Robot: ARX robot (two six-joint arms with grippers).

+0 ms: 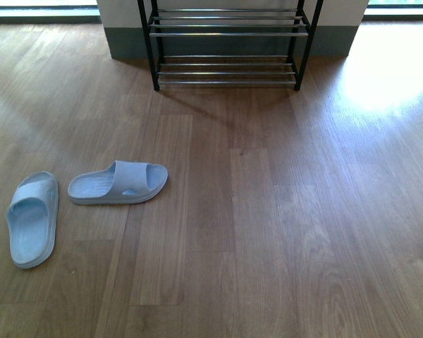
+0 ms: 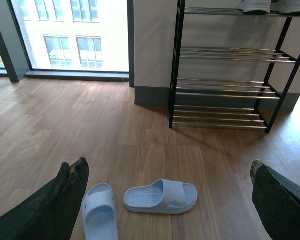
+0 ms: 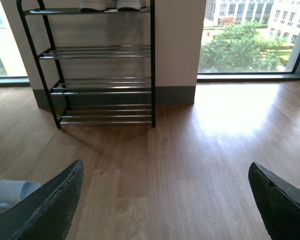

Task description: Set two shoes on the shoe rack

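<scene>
The left slide (image 1: 32, 218) and right slide (image 1: 118, 184) lay on the floor (image 1: 268, 232), near each other, well apart from the rack (image 1: 225, 32). Left gripper (image 2: 166, 167) and right gripper (image 3: 166, 169) both had jaws wide apart, holding nothing

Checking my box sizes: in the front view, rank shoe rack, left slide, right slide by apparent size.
Largest: shoe rack, though cropped at the top.
Then left slide and right slide: they look alike, so unranked.

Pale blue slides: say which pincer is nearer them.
Left. The left pincer hangs over both slides, which show between its fingers. The right pincer is further off: its view catches only part of one slide.
</scene>
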